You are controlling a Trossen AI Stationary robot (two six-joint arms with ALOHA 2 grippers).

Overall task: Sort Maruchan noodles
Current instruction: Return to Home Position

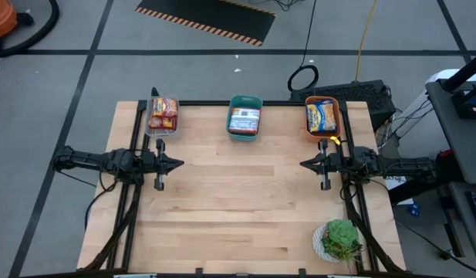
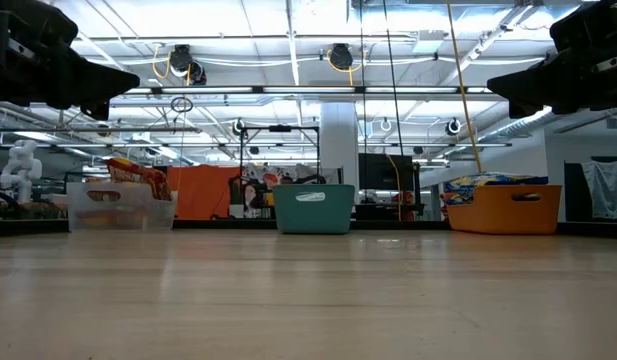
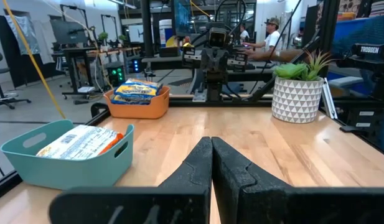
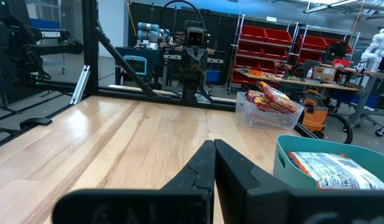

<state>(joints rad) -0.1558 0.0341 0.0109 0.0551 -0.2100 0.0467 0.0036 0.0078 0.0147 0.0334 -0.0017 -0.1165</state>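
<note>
Noodles [image 1: 163, 114] lie binned, well apart from both jaws

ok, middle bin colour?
The middle bin is teal, shown best in the left wrist view.

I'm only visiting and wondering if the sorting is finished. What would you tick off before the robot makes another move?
1. The left claw is shut and holds nothing: ok.
2. The right claw is shut and holds nothing: ok.
3. Every pack in view lies in a bin, none on the table: ok.
4. The transparent bin shows only red packs: ok.
5. The teal bin holds white-printed packs, and the orange bin holds yellow-blue packs: ok.
6. Packs buried lower in each bin match those on top: cannot tell.
</note>
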